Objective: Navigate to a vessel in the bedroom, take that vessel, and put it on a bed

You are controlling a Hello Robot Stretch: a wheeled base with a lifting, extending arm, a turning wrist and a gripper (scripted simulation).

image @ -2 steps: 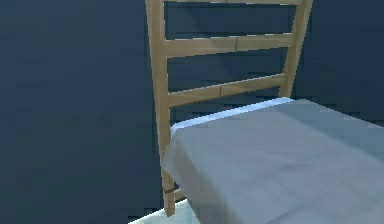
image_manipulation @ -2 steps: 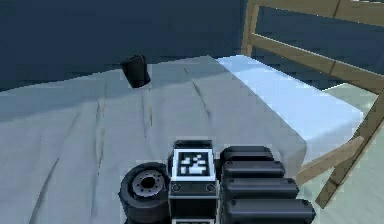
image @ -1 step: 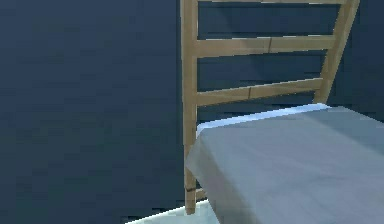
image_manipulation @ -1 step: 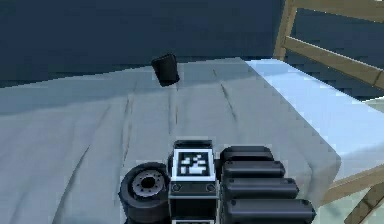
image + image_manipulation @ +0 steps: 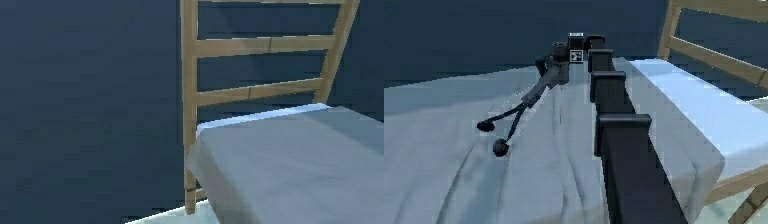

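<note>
Tool (image 5: 493,138) is out over the bed (image 5: 694,110), thin fingers (image 5: 485,126) angled down toward the rumpled blue-grey cover (image 5: 444,120) on the left. Its state I cannot tell, nor whether it carries anything. Arm (image 5: 620,140) reaches from the near edge toward the far side. Wooden headboard (image 5: 265,45) stands at the right against a dark blue wall (image 5: 90,90). Where the vessel sits, I cannot tell either. My read: it'll be rigid, light, smooth-sided, maybe breakable. Take it at the rim or across the body and set it down upright, because soft bedding could tip it.
</note>
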